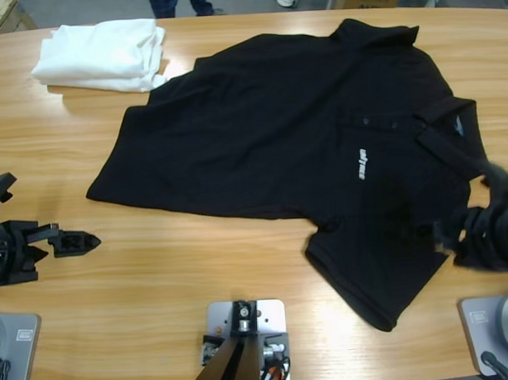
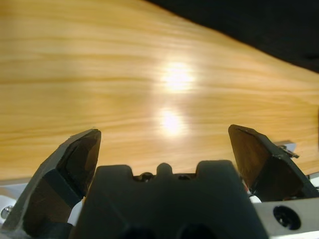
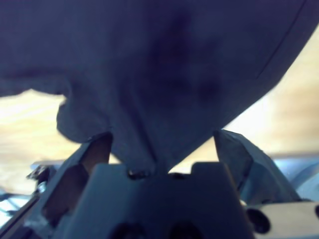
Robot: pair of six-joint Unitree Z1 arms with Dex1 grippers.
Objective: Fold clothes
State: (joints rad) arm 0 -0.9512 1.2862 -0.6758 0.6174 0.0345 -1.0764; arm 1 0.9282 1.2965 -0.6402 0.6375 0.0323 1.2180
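Left gripper [image 1: 72,242] sits over bare table [image 1: 198,259] left of the black polo shirt [image 1: 277,131], jaws wide apart, holding nothing. The shirt lies flat mid-table, white folded pile [image 1: 103,53] beyond its left end. Right gripper [image 3: 162,149] is at the shirt's right sleeve, jaws spread, fabric flat below them, not clamped.

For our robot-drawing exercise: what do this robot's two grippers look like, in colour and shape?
Both are black. The left gripper has two wedge-shaped, faceted fingers rising either side of a blocky, notched black body, with a silver-grey plate and screw behind. The right gripper is built alike, with the same silver-grey plate beside it.
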